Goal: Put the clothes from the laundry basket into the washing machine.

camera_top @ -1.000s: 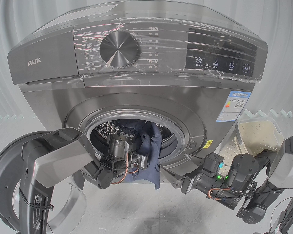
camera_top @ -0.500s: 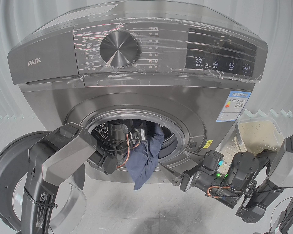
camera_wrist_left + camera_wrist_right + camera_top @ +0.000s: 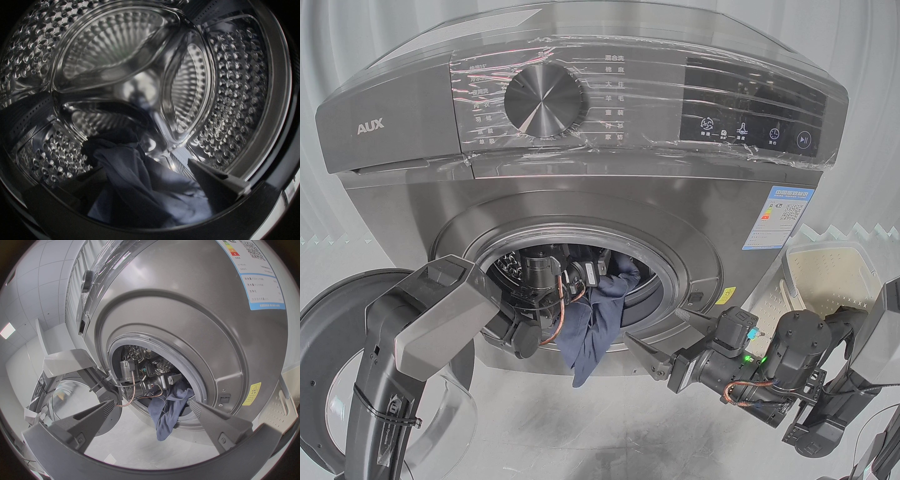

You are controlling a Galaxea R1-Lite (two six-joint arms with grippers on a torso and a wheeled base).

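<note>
Over the rim of the washing machine, the blue garment hangs half inside the drum, left gripper over it and right gripper outside, both with fingers apart; it needs pushing in, and the basket looks bare

Setting: robot test room, not a home. The washing machine just ahead of the right claw wears factory film over its control panel, with an energy label above the claw. Bare pale floor beneath it. Beyond the claw, behind the machine, a pleated grey curtain and a panelled white ceiling with a flat light — lab fit-out
</note>
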